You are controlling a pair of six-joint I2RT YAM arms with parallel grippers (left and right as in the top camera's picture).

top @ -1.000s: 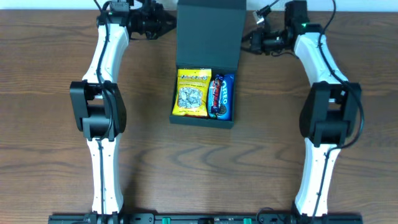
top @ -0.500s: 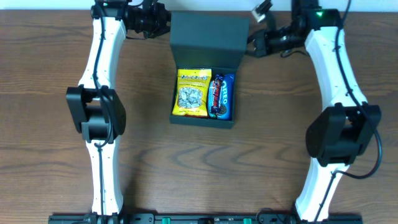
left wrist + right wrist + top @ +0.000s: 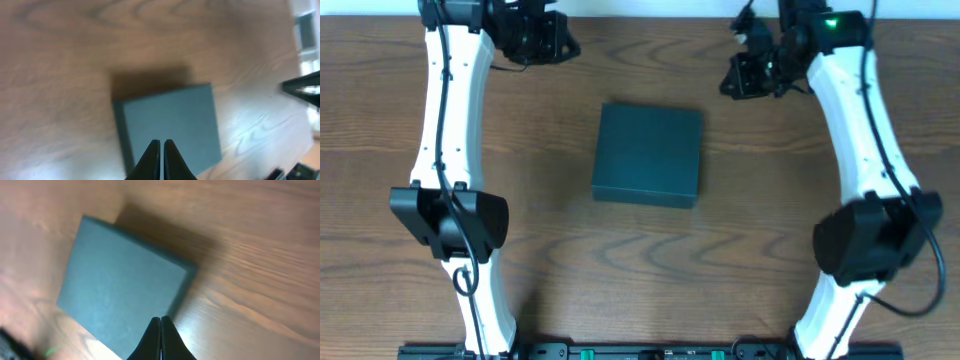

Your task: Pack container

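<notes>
The left gripper (image 3: 162, 143) hangs empty near the far edge of the table (image 3: 560, 250), jaws pressed together. Mid-table, the container (image 3: 648, 155) lies with its lid down, so packing looks finished. The right gripper (image 3: 160, 320) is likewise empty, jaws closed

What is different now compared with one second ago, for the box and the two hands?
The flap lid of the container came down from upright to shut, hiding the snacks inside. The left hand drew back to its own side, away from the lid; the right hand now also stands clear of it. Both hands are shut and empty. The container stayed on the same spot of the table.
</notes>
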